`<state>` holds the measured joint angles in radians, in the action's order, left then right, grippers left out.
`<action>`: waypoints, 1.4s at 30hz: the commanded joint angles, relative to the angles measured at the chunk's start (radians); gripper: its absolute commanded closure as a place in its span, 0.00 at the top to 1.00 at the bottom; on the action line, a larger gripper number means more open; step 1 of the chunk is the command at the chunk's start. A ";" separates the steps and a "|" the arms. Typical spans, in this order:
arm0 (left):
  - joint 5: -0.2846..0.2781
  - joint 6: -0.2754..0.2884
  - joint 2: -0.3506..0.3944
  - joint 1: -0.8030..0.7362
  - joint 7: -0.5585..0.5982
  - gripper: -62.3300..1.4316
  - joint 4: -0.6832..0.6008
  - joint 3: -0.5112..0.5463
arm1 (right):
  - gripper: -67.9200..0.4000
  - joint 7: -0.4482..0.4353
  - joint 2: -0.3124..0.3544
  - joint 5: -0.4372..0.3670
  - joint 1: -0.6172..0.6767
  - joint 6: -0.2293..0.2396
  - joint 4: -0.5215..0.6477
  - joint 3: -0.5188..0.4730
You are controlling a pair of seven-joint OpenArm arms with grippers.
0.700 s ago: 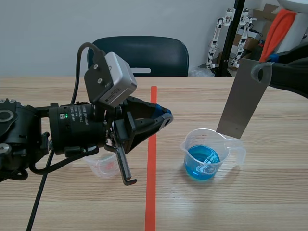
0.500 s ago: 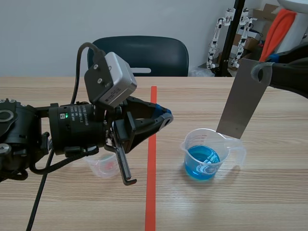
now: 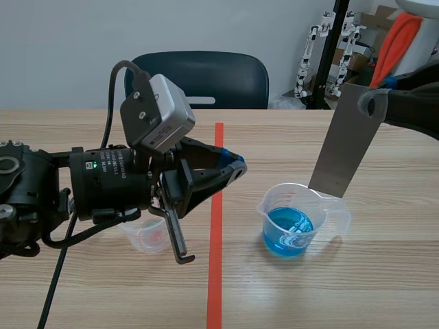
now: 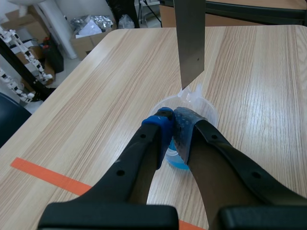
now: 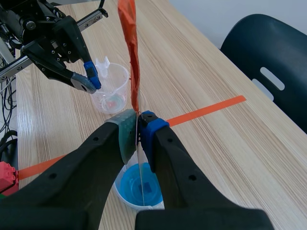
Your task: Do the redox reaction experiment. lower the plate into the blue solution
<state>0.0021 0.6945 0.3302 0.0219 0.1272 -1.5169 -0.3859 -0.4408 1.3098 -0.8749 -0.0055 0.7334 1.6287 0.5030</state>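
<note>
– Zero movement since the frame half a second back?
– Confirmed; lowering was still pending. The right gripper (image 5: 138,125) pinched the flat grey metal plate (image 3: 346,140) between its fingers, just above the clear plastic beaker of blue solution (image 3: 295,223), undipped. The left gripper (image 4: 173,115) had its fingers pressed together, empty.

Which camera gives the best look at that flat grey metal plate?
The scene view: the flat grey metal plate shows nearly its whole face. The left wrist view catches only its lower end; the right wrist view sees it almost edge-on.
</note>
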 commanded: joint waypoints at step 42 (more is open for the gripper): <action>-0.022 0.002 0.050 -0.076 0.123 0.07 -0.035 0.026 | 0.02 0.002 -0.061 0.016 -0.023 -0.020 0.014 -0.023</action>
<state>-0.0051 0.6945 0.3653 -0.0269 0.2298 -1.5223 -0.3798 -0.4213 1.2499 -0.8448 -0.0074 0.7177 1.6287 0.5030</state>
